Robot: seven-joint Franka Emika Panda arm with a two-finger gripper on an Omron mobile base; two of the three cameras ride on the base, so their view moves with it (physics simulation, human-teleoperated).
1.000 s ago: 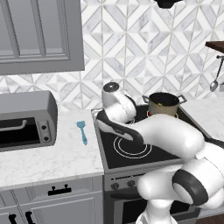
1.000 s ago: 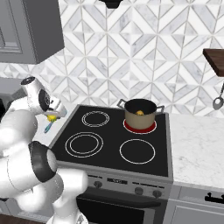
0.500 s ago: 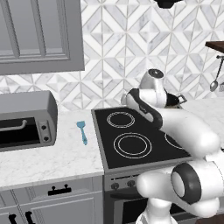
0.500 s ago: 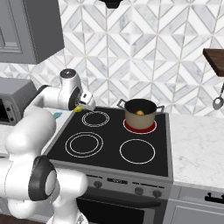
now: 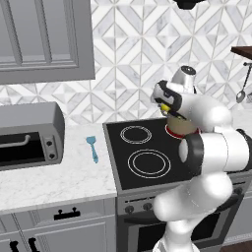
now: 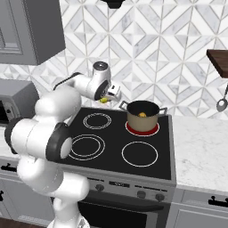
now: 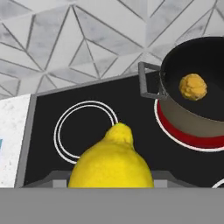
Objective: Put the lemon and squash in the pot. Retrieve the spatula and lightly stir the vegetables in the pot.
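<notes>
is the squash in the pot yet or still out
In. The squash lies on the dark floor of the pot, seen in the hand view; the right base view also shows it inside. The lemon is outside, held in the jaws.

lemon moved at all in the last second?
Yes. The lemon, held in the gripper, has travelled right from the stove's left edge toward the pot, judged against the burner rings.
</notes>
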